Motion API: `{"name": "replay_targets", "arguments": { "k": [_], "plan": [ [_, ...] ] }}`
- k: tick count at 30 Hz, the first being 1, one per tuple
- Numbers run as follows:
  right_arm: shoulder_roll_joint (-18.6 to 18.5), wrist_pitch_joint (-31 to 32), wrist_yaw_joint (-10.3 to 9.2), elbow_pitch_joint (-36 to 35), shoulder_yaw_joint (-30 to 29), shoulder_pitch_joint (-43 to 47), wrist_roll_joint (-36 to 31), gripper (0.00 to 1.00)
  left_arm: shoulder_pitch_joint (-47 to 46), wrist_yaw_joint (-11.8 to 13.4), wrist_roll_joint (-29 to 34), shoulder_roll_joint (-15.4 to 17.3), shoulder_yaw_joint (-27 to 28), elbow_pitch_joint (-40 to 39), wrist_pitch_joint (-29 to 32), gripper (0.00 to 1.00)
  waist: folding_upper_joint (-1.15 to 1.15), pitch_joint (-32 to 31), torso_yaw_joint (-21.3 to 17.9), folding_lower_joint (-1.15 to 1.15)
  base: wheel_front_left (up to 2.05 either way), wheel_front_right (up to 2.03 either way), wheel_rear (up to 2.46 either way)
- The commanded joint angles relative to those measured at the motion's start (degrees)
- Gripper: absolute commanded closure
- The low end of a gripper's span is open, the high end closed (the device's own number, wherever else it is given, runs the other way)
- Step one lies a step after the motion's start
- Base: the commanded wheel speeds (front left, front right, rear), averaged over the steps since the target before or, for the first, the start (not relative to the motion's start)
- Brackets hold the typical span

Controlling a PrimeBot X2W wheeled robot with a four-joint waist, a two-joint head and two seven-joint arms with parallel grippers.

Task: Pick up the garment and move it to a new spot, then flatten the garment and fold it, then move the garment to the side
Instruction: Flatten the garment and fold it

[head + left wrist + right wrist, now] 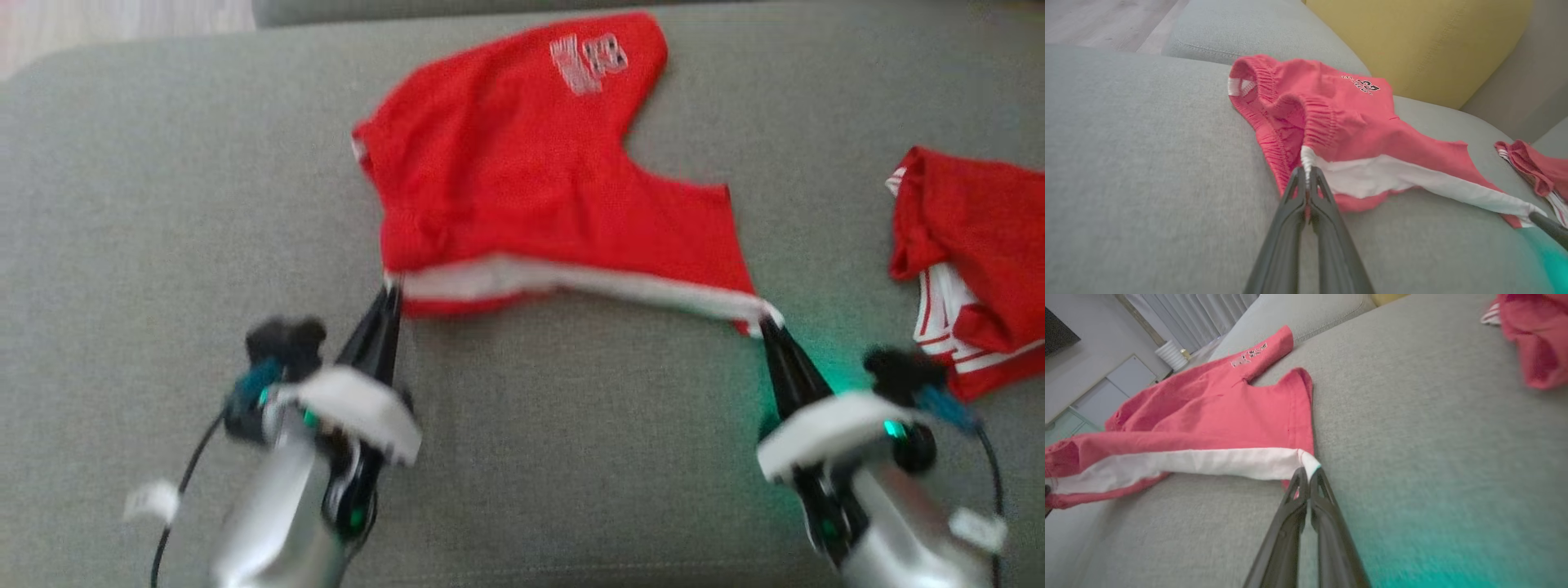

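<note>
The garment (531,171) is a pair of red shorts with a white side stripe and a printed number, spread on the grey sofa cushion (163,204). My left gripper (390,292) is shut on the stripe's left end, at the waistband corner (1306,157). My right gripper (766,320) is shut on the stripe's right end, at the leg hem corner (1308,463). The white stripe (1188,465) is stretched between the two grips, lifted slightly off the cushion. The rest of the garment (1339,118) trails away from me, one leg pointing to the far side.
A second red garment with white stripes (971,253) lies crumpled at the right edge of the cushion. A yellow cushion (1412,41) leans at the back of the sofa. Bare grey seat stretches to the left and in front of the grippers.
</note>
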Motion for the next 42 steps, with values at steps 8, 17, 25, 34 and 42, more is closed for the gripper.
{"name": "replay_targets", "arguments": {
  "k": [8,17,25,34,42],
  "plan": [
    [-0.69,7.06,0.39,-22.02,-9.33,21.25,-7.27,1.0,16.56,1.41,0.92,4.3,4.33,-15.17,-0.16,1.0,0.0,-6.53,-0.57,0.0,0.0,0.0,0.0],
    [5.63,25.22,0.39,-47.95,-19.99,41.24,-16.48,1.0,30.13,6.98,-0.12,6.51,5.42,-31.88,5.94,1.0,0.0,-9.39,-0.64,0.0,0.0,0.0,0.0],
    [7.18,30.51,0.39,-56.62,-22.87,41.65,-18.6,1.0,32.06,9.02,-0.55,7.27,5.29,-39.43,10.56,1.0,0.0,-9.29,-0.35,0.0,0.0,0.0,0.0],
    [3.26,28.89,0.39,-47.18,-21.2,20.05,-18.42,1.0,18.06,5.36,-3.52,6.21,5.03,-33.39,13.85,1.0,0.0,-3.49,1.93,0.0,0.0,0.0,0.0],
    [-2.16,25.61,0.39,-29.23,-16.9,-4.53,-16.42,1.0,3.04,2.37,-5.48,3.76,4.25,-23.82,14.22,1.0,0.0,4.67,5.73,0.0,0.0,0.0,0.0]
  ]
}}
